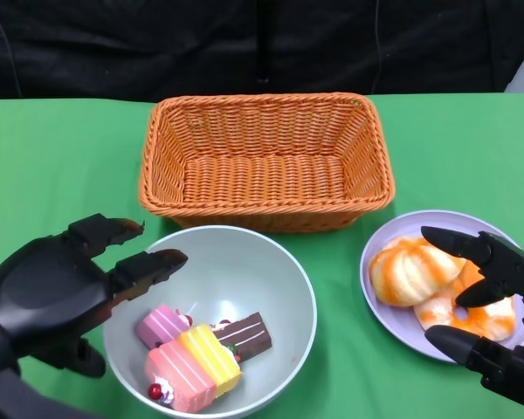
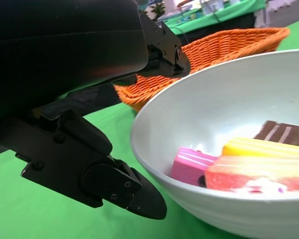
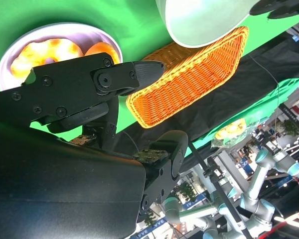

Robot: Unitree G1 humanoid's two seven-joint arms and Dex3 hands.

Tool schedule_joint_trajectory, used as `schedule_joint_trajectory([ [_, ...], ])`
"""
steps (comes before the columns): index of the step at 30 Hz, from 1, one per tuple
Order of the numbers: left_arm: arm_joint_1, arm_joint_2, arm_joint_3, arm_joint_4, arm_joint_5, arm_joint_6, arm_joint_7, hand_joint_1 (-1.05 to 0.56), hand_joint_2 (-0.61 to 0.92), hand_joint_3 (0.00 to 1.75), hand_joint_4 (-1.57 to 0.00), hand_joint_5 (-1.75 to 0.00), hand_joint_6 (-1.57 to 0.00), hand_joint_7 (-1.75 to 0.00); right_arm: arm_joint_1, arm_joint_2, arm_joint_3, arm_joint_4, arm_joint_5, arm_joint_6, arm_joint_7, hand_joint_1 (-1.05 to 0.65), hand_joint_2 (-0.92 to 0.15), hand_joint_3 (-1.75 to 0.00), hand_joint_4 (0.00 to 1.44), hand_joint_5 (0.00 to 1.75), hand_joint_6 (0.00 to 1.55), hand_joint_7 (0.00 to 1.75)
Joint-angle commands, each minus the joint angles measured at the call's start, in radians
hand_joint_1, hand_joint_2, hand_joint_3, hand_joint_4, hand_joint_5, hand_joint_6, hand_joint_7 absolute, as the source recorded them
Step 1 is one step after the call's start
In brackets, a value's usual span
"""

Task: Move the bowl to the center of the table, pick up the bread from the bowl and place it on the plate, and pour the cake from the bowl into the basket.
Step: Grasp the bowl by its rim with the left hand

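You've got a pale bowl (image 1: 279,288) upright, front and center, holding pink, yellow-pink and brown cake (image 1: 192,362) pieces. Orange wicker basket (image 1: 266,157) sits just behind it. Orange-white bread (image 1: 415,272) lies on the lilac plate (image 1: 393,231), right of the bowl.

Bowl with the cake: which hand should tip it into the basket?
Left, probably. The left hand is open right at the bowl rim, with the cake inside and the basket just behind. The right hand sits open over the bread on the plate.
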Motion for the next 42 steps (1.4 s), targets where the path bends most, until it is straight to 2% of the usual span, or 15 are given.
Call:
schedule_joint_trajectory([
  [1,0.065,0.053,0.083,-0.069,-0.013,-0.028,-0.002,-0.82,0.85,0.00,0.00,-0.18,-0.10,-0.01,0.005,-0.003,-0.003,-0.014,-0.004,0.009,0.001,-0.39,-0.92,-0.14,0.50,1.04,0.32,0.44],
  [5,0.134,0.094,0.173,-0.100,-0.058,-0.149,0.028,-0.68,0.81,0.00,-0.18,-0.31,-0.27,-0.08,0.006,-0.003,-0.003,-0.018,0.001,0.012,0.005,-0.38,-0.92,-0.13,0.50,1.04,0.31,0.45],
  [7,0.154,0.100,0.202,-0.099,-0.060,-0.208,0.044,-0.65,0.81,0.00,-0.22,-0.34,-0.30,-0.09,0.006,-0.003,-0.003,-0.017,0.004,0.011,0.005,-0.38,-0.92,-0.13,0.50,1.04,0.30,0.45],
  [9,0.171,0.102,0.226,-0.096,-0.051,-0.263,0.062,-0.55,0.75,0.00,-0.38,-0.45,-0.47,-0.14,0.005,-0.004,-0.003,-0.015,0.006,0.009,0.005,-0.38,-0.92,-0.13,0.50,1.04,0.30,0.45],
  [10,0.173,0.103,0.235,-0.091,-0.026,-0.290,0.084,-0.53,0.74,0.00,-0.40,-0.46,-0.50,-0.14,0.003,-0.004,-0.003,-0.014,0.006,0.009,0.006,-0.38,-0.92,-0.13,0.50,1.04,0.30,0.45],
  [12,0.164,0.098,0.242,-0.069,0.028,-0.333,0.129,-0.46,0.73,0.00,-0.48,-0.56,-0.64,-0.15,0.000,-0.003,-0.002,-0.014,0.003,0.014,0.007,-0.38,-0.92,-0.13,0.50,1.04,0.30,0.46],
  [18,0.075,0.075,0.175,0.070,0.268,-0.413,0.383,-0.42,0.78,0.02,-0.56,-0.66,-0.82,-0.16,0.004,-0.002,-0.002,-0.019,0.004,0.022,0.010,-0.38,-0.92,-0.13,0.50,1.04,0.29,0.47],
  [21,0.010,0.071,0.106,0.141,0.374,-0.409,0.499,-0.45,0.83,0.03,-0.56,-0.68,-0.84,-0.16,0.003,-0.005,-0.002,-0.015,0.002,0.015,0.007,-0.38,-0.92,-0.13,0.50,1.04,0.29,0.47],
  [25,-0.076,0.075,-0.007,0.220,0.532,-0.348,0.659,-0.51,0.80,0.01,-0.56,-0.70,-0.84,-0.15,0.002,-0.008,-0.006,-0.011,0.004,0.010,0.006,-0.38,-0.92,-0.13,0.50,1.04,0.29,0.48],
  [31,-0.106,0.096,-0.072,0.249,0.544,-0.313,0.726,-0.51,0.80,0.00,-0.55,-0.71,-0.85,-0.14,0.002,-0.007,-0.006,-0.011,0.004,0.010,0.006,-0.38,-0.92,-0.13,0.50,1.05,0.28,0.49],
  [35,-0.322,-0.010,-0.290,0.506,0.748,-0.212,0.872,-0.50,0.80,0.00,-0.56,-0.73,-0.83,-0.13,0.003,-0.006,-0.007,-0.012,0.007,0.014,0.010,-0.38,-0.92,-0.13,0.50,1.04,0.28,0.50],
  [39,-0.417,-0.049,-0.426,0.628,0.807,-0.163,0.999,-0.50,0.79,0.00,-0.54,-0.79,-0.84,-0.12,0.005,-0.006,-0.008,-0.014,0.007,0.014,0.010,-0.37,-0.92,-0.13,0.50,1.05,0.28,0.50],
  [42,-0.477,-0.084,-0.522,0.711,0.836,-0.141,1.077,-0.43,0.78,0.00,-0.52,-0.87,-0.86,-0.14,0.012,-0.007,-0.011,-0.017,0.007,0.009,0.009,-0.38,-0.92,-0.14,0.49,1.05,0.27,0.51],
])
